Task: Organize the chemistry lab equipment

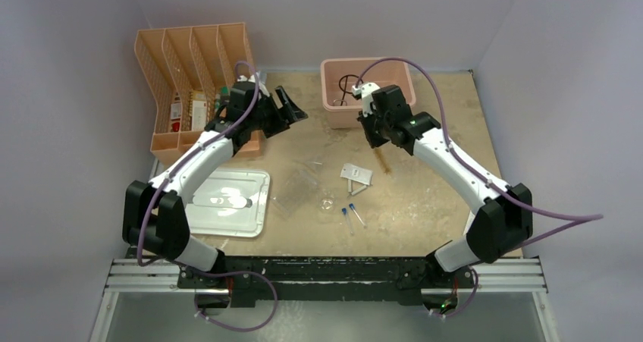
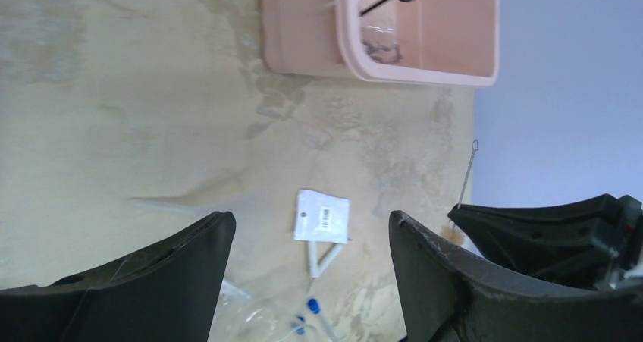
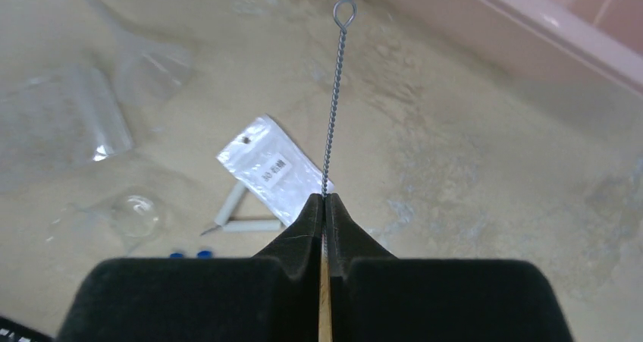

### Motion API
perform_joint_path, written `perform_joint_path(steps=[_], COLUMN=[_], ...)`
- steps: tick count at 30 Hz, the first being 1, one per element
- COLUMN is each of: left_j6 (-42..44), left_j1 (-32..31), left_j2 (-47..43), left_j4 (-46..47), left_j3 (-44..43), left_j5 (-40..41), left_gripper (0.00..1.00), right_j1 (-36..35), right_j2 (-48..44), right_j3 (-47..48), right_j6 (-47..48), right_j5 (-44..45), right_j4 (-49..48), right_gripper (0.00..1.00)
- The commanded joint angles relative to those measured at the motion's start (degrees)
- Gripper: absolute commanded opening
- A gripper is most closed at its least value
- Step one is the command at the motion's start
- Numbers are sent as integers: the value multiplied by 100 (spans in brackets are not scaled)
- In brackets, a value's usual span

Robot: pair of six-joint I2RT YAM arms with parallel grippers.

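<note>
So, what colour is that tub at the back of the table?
Pale pink. The tub shows best in the top external view.

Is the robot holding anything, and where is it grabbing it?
The right gripper pinches the thin twisted-wire test-tube brush partway along its stem. The left gripper holds nothing.

Pink bin [image 1: 326, 92], white tray [image 1: 254, 184] (vials [image 1: 347, 216] blue-capped).

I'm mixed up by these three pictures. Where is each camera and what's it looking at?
Top: above, behind the arms, looking down on the table; both arms show.
Left wrist: faces the pink bin; left gripper open.
Right wrist: looks down; right gripper shut on a brush.
Both wrist views share the white packet.
</note>
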State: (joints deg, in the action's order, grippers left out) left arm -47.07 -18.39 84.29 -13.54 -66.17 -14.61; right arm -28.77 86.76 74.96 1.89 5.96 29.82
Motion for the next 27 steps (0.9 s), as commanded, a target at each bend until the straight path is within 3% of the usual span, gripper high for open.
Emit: perform_joint_path(steps=[1, 7, 13, 15, 17, 20, 23, 27], left_j6=[-719, -1615, -2068, -2143, -2241, -2228, -1949, -1617], left_j1=[-335, -695, -789, -789, -789, -789, -782, -772], left_j2=[331, 766, 868, 767, 724, 508, 140, -52], left_j4=[1113, 2585, 3523, 3742, 3996, 3800, 3031, 2824], left_j3=[-397, -396, -98, 41, 121, 272, 425, 335], left_j5=[-535, -876, -856, -705, -675, -352, 674, 1048], left_gripper=[75, 77, 77, 75, 66, 59, 59, 63], right_j1=[6, 11, 11, 11, 5, 10, 18, 17], right_j2=[-400, -229, 29, 133, 226, 320, 319, 489], right_j3=[256, 794, 1256, 1373, 1436, 1476, 1443, 1560], right_j6=[638, 1040, 1221, 1300, 1298, 1135, 957, 892], right_j5=[-1428, -2628, -2898, -2922, -2909, -2788, -2655, -2625], right_j4=[-381, -111, 109, 185, 178, 127, -66, -60], right_gripper=[0, 0, 0, 0, 0, 0, 0, 0])
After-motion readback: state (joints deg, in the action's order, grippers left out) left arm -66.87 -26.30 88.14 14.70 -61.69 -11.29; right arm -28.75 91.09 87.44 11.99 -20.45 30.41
